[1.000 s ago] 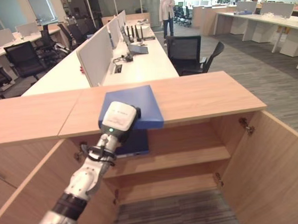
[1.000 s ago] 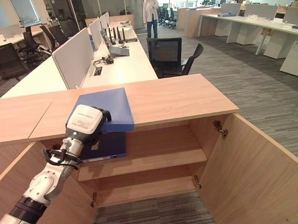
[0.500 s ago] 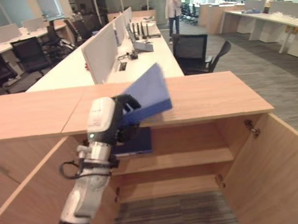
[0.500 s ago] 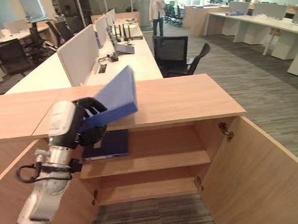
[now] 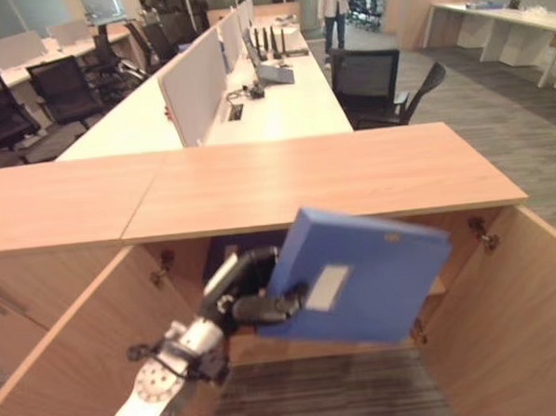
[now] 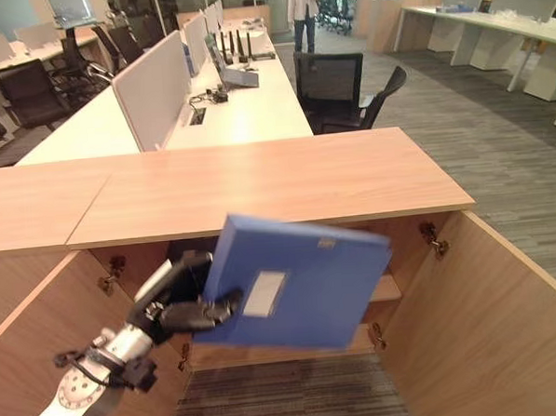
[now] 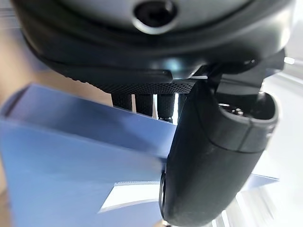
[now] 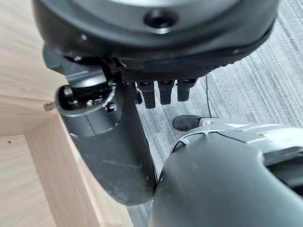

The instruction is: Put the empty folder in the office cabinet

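Now left hand (image 5: pixel 250 298) pinches folder (image 5: pixel 361 278), label toward head.

Head eyes overlook the open cabinet (image 5: pixel 506 289); wrist cameras sit close.

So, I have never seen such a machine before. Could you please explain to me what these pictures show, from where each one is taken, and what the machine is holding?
This is a humanoid robot with two arms and dark hands. The two wide pictures come from a stereo camera on its head, looking down at an open wooden office cabinet. The two close pictures come from cameras on its wrists.

The left hand holds a blue folder by one edge, thumb on the front and fingers behind, in front of the open cabinet, below its top. The left wrist view shows the same folder right under the thumb. The right hand holds nothing, its fingers relaxed over grey carpet beside a cabinet panel.

Behind the cabinet stand long white desks and black chairs, and a person stands far back.
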You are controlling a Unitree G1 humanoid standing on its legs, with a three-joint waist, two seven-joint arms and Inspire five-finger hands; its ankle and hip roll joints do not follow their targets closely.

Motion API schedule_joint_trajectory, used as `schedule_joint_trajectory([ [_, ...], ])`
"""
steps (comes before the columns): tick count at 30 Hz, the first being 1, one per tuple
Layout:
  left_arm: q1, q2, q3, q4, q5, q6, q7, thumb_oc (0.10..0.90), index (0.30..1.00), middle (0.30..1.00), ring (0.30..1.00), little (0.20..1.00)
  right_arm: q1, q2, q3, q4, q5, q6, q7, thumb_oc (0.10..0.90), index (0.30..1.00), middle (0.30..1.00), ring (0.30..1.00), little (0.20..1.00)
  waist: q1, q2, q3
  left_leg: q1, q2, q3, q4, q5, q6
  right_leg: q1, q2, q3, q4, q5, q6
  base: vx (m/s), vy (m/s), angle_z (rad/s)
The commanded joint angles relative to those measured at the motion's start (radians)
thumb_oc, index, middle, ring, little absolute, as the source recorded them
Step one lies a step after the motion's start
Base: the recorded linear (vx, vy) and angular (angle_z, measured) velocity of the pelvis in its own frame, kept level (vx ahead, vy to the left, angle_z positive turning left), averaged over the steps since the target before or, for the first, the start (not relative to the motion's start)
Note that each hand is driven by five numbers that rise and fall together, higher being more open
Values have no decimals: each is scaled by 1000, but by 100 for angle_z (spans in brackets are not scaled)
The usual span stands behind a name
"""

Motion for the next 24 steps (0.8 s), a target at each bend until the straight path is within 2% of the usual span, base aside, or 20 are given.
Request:
schedule_joint_trajectory([
  [1, -88, -36, 92, -163, -76, -134, 27, 400, 300, 300, 300, 300, -42, 20, 42, 42, -31, 2, 19, 800, 900, 900, 900, 900, 15, -52, -2, 39, -3, -72, -6, -86, -23, -10, -29, 28, 6, 23, 41, 0, 0, 0],
  [4, -44, -33, 112, -150, -16, -121, 26, 400, 300, 300, 300, 300, -41, 14, 34, 33, -23, 0, 13, 800, 900, 900, 900, 900, 22, -52, 2, 35, -4, -75, -6, -85, -20, -11, -30, 27, 6, 23, 41, -9, 3, 7],
  [6, 2, -5, 142, -148, 110, -117, 17, 400, 300, 300, 300, 300, -34, 17, 31, 28, -22, -3, 10, 800, 900, 900, 900, 900, 27, -51, 3, 33, -5, -76, -6, -86, -19, -12, -30, 26, 6, 23, 41, 4, 1, 5],
  [8, 31, 61, 194, -145, 372, -132, 20, 400, 300, 300, 300, 300, -28, 20, 41, 20, -31, -2, 8, 800, 900, 900, 900, 900, 32, -51, 4, 36, -5, -77, -6, -90, -19, -9, -28, 27, 6, 21, 42, 9, -2, 6],
  [10, 37, 114, 236, -129, 571, -150, 33, 400, 300, 300, 300, 300, -25, 13, 59, 6, -53, 3, 9, 800, 900, 900, 900, 900, 36, -51, 5, 32, -5, -79, -6, -88, -19, -14, -30, 27, 6, 20, 42, -5, -10, 7],
  [13, 55, 138, 251, -93, 734, -168, 27, 400, 300, 300, 300, 300, -34, 9, 100, -44, -102, 5, 6, 800, 900, 900, 900, 900, 42, -52, 4, 30, -5, -82, -6, -88, -19, -15, -32, 24, 6, 20, 43, 2, -5, 2],
  [14, 67, 158, 262, -77, 838, -180, 37, 400, 300, 300, 300, 300, -46, -1, 138, -92, -161, 10, 2, 800, 900, 900, 900, 900, 48, -51, 4, 29, -5, -84, -6, -87, -18, -16, -32, 24, 6, 19, 43, 0, 0, 0],
  [15, 69, 156, 263, -75, 844, -182, 39, 400, 300, 300, 300, 300, -44, -1, 139, -96, -164, 13, 2, 800, 900, 900, 900, 900, 46, -52, 3, 29, -5, -83, -6, -87, -19, -16, -32, 25, 6, 19, 43, 0, 0, 0],
  [18, 79, 147, 252, -28, 940, -198, 111, 400, 300, 300, 300, 300, -77, 0, 240, -219, -285, 0, -42, 800, 900, 900, 900, 900, 57, -47, 6, 27, -7, -84, -6, -86, -17, -18, -35, 25, 6, 19, 44, 0, 0, 0],
  [20, 92, 126, 250, 16, 965, -213, 139, 400, 300, 300, 300, 300, -83, -35, 279, -286, -362, 1, -31, 800, 900, 900, 900, 900, 58, -45, 11, 26, -7, -82, -6, -86, -18, -18, -36, 23, 6, 17, 44, 0, 0, 0],
  [22, 108, 115, 262, 29, 970, -212, 156, 400, 300, 300, 300, 300, -70, -62, 290, -379, -387, 7, -27, 800, 900, 900, 900, 900, 55, -42, 11, 27, -8, -81, -6, -85, -18, -17, -36, 23, 6, 16, 43, 0, 0, 0],
  [23, 128, 91, 287, 30, 946, -211, 157, 400, 300, 300, 300, 300, -52, -122, 288, -587, -431, -9, -22, 800, 900, 900, 900, 900, 52, -44, 16, 29, -6, -77, -6, -85, -18, -16, -35, 23, 6, 14, 42, 0, 0, 0],
  [24, 131, 73, 289, 27, 924, -212, 153, 400, 300, 300, 300, 300, -35, -150, 280, -664, -449, -11, -21, 800, 900, 900, 900, 900, 48, -44, 15, 29, -6, -76, -6, -85, -18, -17, -35, 22, 6, 13, 42, 0, 0, 0],
])
